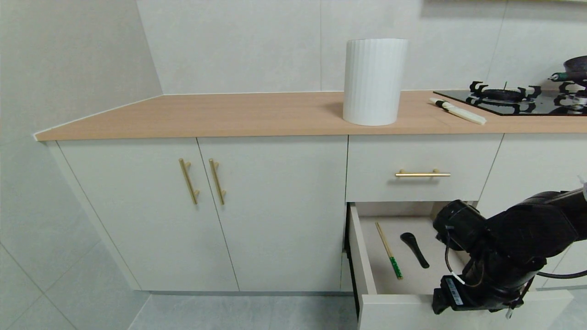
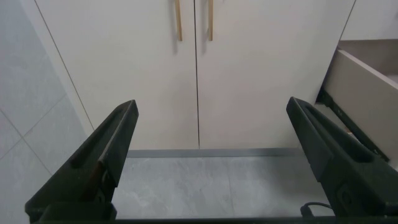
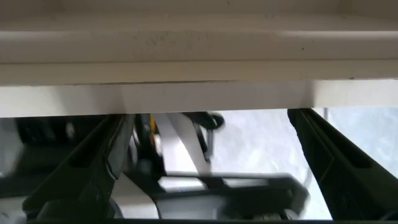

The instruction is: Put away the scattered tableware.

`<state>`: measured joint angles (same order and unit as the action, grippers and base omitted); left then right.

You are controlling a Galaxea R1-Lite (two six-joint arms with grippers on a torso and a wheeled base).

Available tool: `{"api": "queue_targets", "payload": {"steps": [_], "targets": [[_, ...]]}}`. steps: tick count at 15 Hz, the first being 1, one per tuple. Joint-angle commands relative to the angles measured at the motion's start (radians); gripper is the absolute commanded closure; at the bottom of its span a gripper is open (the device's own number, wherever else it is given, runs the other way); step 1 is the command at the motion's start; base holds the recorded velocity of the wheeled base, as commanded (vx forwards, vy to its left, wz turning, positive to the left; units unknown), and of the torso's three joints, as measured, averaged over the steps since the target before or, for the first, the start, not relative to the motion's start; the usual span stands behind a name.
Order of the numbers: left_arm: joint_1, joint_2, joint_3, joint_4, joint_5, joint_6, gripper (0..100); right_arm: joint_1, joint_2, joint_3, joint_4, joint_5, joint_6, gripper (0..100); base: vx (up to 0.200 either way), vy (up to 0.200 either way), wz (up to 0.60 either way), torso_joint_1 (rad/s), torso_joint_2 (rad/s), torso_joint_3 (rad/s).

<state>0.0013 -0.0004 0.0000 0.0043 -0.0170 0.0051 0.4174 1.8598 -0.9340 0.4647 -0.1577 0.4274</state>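
Low at the right, the right arm hangs before the open drawer, its wrist against the drawer front. The right gripper stands spread wide with nothing between its fingers, the front's pale edge just beyond them. The left gripper is likewise wide apart and empty, facing the cabinet doors and the floor. Two pieces already lie in the drawer: chopsticks near its left wall and a black spoon just beside them, apart. One piece is left out, what looks like a pale sheathed knife, flat on the counter between the white ribbed jar and the stove. It should be light and stiff with a smooth, rather slippery skin, and it lies low on the wood. A pinch across its narrow width near the middle seems safest, with the fingers set down close to the counter. Whether its pale end is a sheath or a bare blade is hard to tell, so I would grip toward the banded end. The arm covers the drawer's right part, and anything lying there is hidden. The jar's inside cannot be seen, and a pot on the stove is cut off at the edge.
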Motion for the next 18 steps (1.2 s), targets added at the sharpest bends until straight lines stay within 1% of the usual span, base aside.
{"api": "queue_targets", "payload": {"steps": [1,4,6,10,14,15,18], "targets": [[0.000,0.000,0.000,0.000,0.000,-0.001,0,-0.003,-0.011,0.024,-0.038,0.000,0.001,0,0.000,0.000,0.00,0.000,0.00,0.000],[0.000,0.000,0.000,0.000,0.000,0.001,0,-0.008,-0.017,0.057,-0.150,-0.003,-0.003,0,0.000,0.000,0.00,0.000,0.00,0.000],[0.000,0.000,0.000,0.000,0.000,-0.001,0,-0.026,-0.005,0.044,-0.202,-0.002,-0.012,0,0.000,0.000,0.00,0.000,0.00,0.000],[0.000,0.000,0.000,0.000,0.000,-0.001,0,-0.077,0.101,-0.009,-0.320,-0.005,-0.098,0,0.000,0.000,0.00,0.000,0.00,0.000],[0.000,0.000,0.000,0.000,0.000,0.001,0,-0.105,0.176,-0.115,-0.331,-0.003,-0.121,0,0.000,0.000,0.00,0.000,0.00,0.000],[0.000,0.000,0.000,0.000,0.000,-0.001,0,-0.109,0.202,-0.141,-0.368,-0.003,-0.119,0,0.000,0.000,0.00,0.000,0.00,0.000],[0.000,0.000,0.000,0.000,0.000,-0.001,0,-0.114,0.260,-0.140,-0.512,-0.005,-0.119,0,0.000,0.000,0.00,0.000,0.00,0.000]]}}
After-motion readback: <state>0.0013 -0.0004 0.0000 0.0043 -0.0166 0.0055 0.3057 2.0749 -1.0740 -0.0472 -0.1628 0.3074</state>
